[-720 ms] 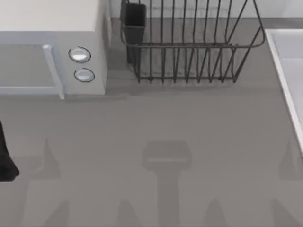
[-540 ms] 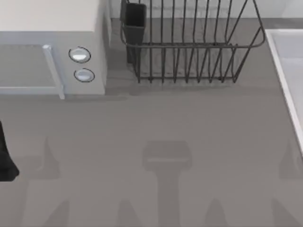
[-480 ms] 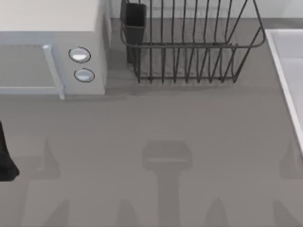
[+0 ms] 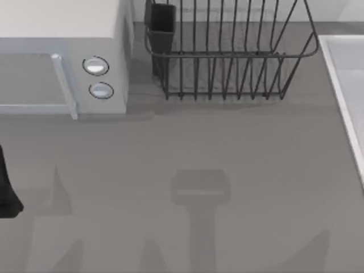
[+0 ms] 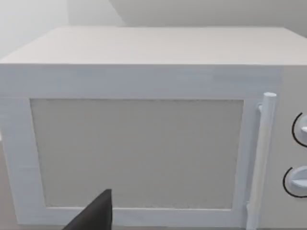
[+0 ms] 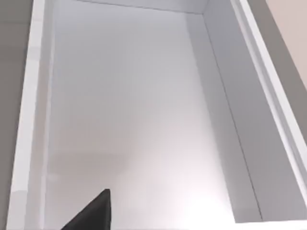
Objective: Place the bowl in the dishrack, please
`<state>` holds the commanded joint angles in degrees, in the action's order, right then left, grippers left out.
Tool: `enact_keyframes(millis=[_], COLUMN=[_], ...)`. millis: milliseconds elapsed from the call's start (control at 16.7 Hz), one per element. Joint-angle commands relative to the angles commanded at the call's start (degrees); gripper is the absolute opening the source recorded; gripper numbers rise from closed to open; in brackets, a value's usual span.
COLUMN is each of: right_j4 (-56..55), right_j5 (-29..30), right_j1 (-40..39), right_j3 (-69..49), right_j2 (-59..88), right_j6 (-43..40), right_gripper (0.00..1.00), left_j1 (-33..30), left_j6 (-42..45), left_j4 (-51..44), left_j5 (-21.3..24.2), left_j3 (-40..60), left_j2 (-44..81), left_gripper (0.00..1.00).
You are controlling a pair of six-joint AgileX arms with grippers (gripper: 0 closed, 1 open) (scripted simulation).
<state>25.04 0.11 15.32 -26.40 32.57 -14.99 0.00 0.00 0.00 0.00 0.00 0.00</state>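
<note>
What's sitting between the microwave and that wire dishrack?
Nothing stands there. In the top view, a narrow strip of bare grey table separates the microwave from the dishrack, whose dark utensil cup faces it.

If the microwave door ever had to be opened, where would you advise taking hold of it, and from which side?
Probably the handle, the upright white bar at the edge of the door beside the two knobs. Come straight at the front of the microwave and close across the bar at mid-height: it is slim, vertical and stands proud of the door.
</note>
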Motion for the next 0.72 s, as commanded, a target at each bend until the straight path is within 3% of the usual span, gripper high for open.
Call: enact_keyframes(millis=[360,720], right_j4=[22.96,39.18], right_j5=[0.36,0.15], right_j1=[13.41,23.25], right_j3=[-22.48,-39.69], right_j2=[32.83,54.59], right_j6=[-13.44,-23.02], right_gripper=[1.0,1.0], left_j1=[0.0,0.0], left_j6=[0.0,0.0], left_j4=[0.0,0.0], left_j5=[0.0,0.0], left_j3=[0.0,0.0], left_j2=[0.0,0.0], left_gripper=[1.0,1.0])
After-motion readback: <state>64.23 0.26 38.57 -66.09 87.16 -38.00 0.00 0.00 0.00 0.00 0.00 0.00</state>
